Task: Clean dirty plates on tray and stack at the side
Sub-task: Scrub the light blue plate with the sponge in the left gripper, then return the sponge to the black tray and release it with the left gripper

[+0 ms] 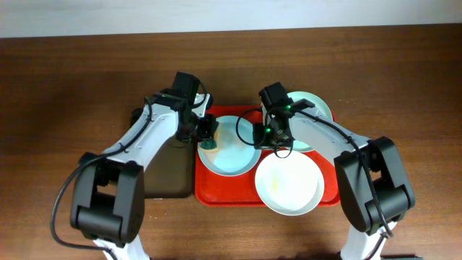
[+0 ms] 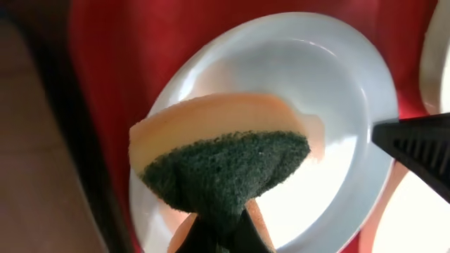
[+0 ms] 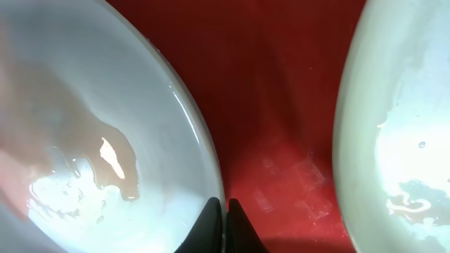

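Note:
The pale blue plate (image 1: 229, 148) lies wet in the left half of the red tray (image 1: 216, 193). My left gripper (image 1: 208, 136) is shut on a yellow sponge with a green scouring face (image 2: 225, 158) and holds it over the plate's left side (image 2: 295, 70). My right gripper (image 1: 266, 136) is shut on the blue plate's right rim (image 3: 200, 151), seen at the fingertips (image 3: 226, 208). The pale green plate (image 1: 316, 108) sits at the tray's back right, also wet in the right wrist view (image 3: 401, 140). The white plate (image 1: 289, 183) sits at the front right with a faint yellowish smear.
A narrower black tray (image 1: 170, 173) lies left of the red tray, under my left arm. Brown wooden table (image 1: 65, 87) surrounds both trays. The white plate overhangs the red tray's front edge.

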`<state>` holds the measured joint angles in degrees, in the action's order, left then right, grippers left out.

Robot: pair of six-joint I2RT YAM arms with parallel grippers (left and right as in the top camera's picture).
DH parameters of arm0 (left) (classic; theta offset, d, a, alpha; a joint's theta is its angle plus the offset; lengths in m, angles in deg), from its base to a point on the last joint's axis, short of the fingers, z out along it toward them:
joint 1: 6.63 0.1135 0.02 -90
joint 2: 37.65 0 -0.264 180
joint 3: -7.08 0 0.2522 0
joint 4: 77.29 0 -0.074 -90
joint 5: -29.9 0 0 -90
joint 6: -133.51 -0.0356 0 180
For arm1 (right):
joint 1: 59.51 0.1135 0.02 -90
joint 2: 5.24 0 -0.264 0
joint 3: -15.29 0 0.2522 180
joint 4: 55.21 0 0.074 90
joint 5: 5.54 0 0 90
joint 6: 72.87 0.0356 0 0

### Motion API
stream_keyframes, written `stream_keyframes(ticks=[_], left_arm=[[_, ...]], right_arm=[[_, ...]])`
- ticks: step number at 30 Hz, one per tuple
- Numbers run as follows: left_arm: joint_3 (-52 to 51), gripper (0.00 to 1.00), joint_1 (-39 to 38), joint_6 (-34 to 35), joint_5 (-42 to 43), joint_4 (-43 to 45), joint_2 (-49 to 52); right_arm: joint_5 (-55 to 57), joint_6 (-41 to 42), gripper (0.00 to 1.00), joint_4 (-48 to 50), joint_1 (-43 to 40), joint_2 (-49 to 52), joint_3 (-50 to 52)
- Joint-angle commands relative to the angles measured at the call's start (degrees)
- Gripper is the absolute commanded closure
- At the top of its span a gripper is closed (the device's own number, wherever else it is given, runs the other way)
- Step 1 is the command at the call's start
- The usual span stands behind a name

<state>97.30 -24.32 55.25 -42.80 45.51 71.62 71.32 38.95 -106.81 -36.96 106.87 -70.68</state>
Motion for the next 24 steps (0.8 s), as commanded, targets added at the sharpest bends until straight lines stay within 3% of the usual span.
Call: stream_keyframes(ticks=[1, 11, 16, 20, 24], left_arm=[[-2.43, 1.00, -1.44, -0.50, -3.45, 1.01, -0.33], [-13.75, 1.00, -5.51, 5.44, -2.86, 12.24, -0.20], [-13.92, 1.00, -9.18, 7.15, 1.42, 13.49, 1.60], [-13.75, 1.00, -10.47, 7.10, 10.38, 16.44, 4.22], [-8.55, 1.00, -7.43, 6.56, 10.34, 10.95, 0.50]], right_arm=[[-0.15, -0.57, 0.96, -0.02, 0.37, -1.01, 0.33], [-0.15, -0.55, 0.96, -0.02, 0.37, -1.01, 0.33], [-0.17, -0.55, 0.96, -0.04, 0.37, -1.01, 0.33], [-0.17, -0.55, 0.96, -0.04, 0.37, -1.01, 0.33], [-0.15, -0.57, 0.96, -0.02, 0.37, -1.03, 0.33]])
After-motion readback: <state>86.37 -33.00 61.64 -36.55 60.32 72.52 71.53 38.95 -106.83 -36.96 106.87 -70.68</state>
